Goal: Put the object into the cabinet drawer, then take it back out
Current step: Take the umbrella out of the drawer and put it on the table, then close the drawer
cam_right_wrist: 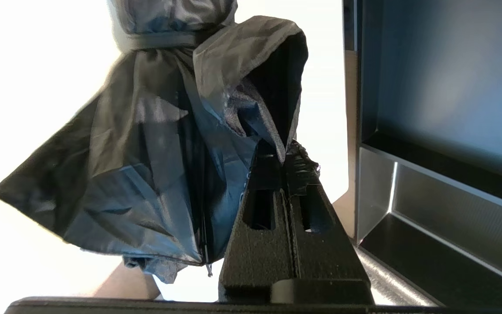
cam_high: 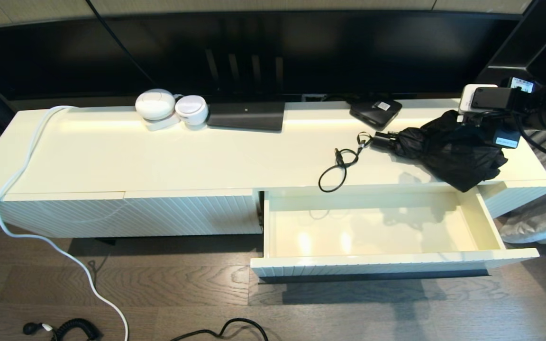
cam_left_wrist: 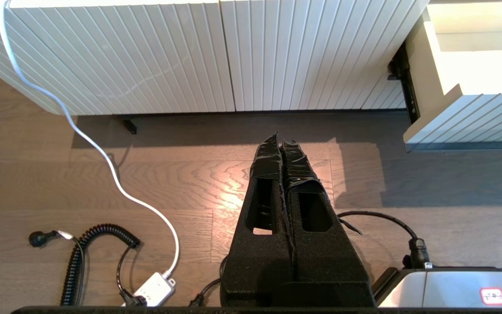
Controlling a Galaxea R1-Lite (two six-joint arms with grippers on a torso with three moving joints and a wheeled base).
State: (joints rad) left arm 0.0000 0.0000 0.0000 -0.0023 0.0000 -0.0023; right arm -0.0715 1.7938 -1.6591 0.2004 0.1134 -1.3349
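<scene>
A folded black umbrella [cam_high: 448, 147] sits at the right end of the cream cabinet top [cam_high: 183, 156], its canopy overhanging the front edge and its wrist loop [cam_high: 339, 168] trailing left. My right gripper [cam_right_wrist: 286, 150] is shut, pinching a fold of the umbrella's fabric [cam_right_wrist: 146, 152]; in the head view its fingers are hidden behind the canopy. The cabinet drawer [cam_high: 396, 265] stands pulled out below, nothing inside, and its corner [cam_left_wrist: 469, 126] shows in the left wrist view. My left gripper [cam_left_wrist: 282, 141] is shut on nothing, parked low over the wooden floor.
Two white round devices [cam_high: 155, 104], a flat black panel [cam_high: 246, 116] and a small black box [cam_high: 376, 111] line the back of the top. A white cable [cam_high: 17, 189] drapes over the left end onto the floor. Dark shelving [cam_right_wrist: 442, 109] stands beside the right gripper.
</scene>
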